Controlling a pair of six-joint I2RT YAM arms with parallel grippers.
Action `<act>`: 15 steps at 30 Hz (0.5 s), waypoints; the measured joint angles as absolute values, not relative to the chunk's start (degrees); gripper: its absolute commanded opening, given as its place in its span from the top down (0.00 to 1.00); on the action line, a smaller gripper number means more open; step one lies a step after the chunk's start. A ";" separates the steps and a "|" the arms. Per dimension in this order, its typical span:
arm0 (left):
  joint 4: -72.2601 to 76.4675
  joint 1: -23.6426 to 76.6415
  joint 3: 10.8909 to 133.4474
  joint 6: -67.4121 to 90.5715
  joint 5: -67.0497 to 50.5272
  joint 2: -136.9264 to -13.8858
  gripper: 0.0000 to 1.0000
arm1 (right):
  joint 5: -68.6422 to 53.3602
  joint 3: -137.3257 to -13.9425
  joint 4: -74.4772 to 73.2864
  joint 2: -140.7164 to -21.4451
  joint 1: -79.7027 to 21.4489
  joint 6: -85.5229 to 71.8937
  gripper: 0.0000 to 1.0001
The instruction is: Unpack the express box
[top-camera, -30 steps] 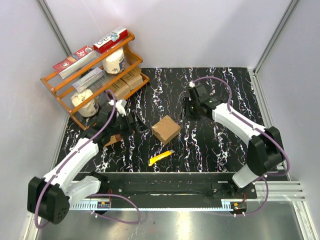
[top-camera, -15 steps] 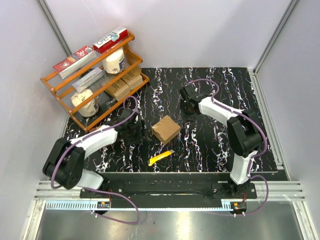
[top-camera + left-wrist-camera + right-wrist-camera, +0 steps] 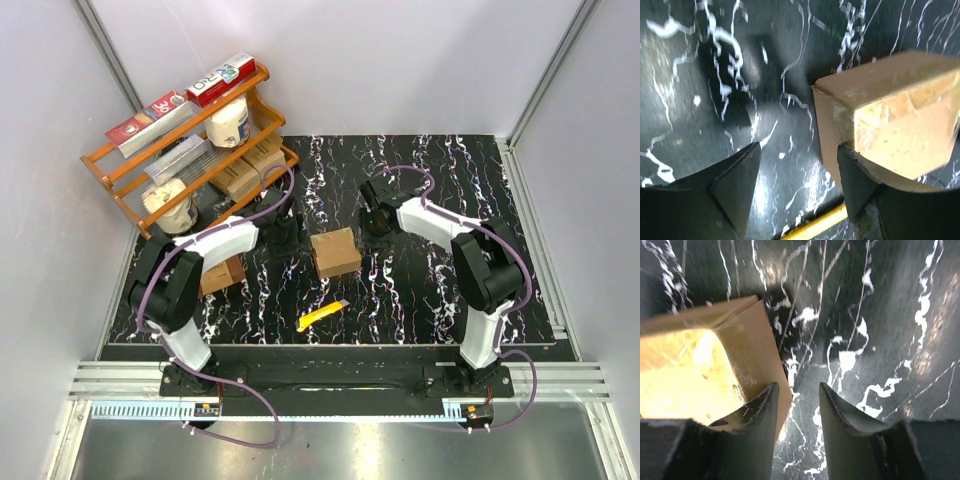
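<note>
Fingers on our left gripper are hanging wide apart over the black, white-veined marble-look tabletop, gripping nothing. The small light-brown cardboard express box, with glossy tape on it, is sitting right by one finger, and we can't tell if it's touching. Our right gripper is doing much the same from the other side: its fingers are parted by a narrower gap with nothing between them, and the box's edge is peeking out behind one of them. From above, the box is resting mid-table with flaps shut, between the two grippers. Nearer us a yellow utility knife is lying flat, a darker brown box is sitting under the left arm, and an orange wire rack of packaged goods is standing back left.
</note>
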State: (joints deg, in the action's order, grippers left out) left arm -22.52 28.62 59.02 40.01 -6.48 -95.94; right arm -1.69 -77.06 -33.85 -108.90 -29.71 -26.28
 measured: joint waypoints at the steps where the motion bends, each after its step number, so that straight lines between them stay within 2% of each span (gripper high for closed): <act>1: -23.03 28.53 60.86 39.55 -5.61 -97.27 0.33 | -2.11 -76.05 -33.85 -108.38 -29.74 -26.30 0.56; 7: -24.34 27.94 69.65 37.67 -3.57 -104.60 0.33 | -4.32 -70.83 -34.35 -104.16 -29.89 -26.70 0.56; 15: -24.77 26.04 76.12 36.18 -1.52 -107.92 0.34 | -6.57 -67.66 -34.24 -97.19 -31.92 -26.83 0.52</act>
State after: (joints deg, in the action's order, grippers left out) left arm -24.77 26.04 76.12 36.18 -1.52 -107.92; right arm -6.57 -67.66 -34.24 -97.19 -31.92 -26.83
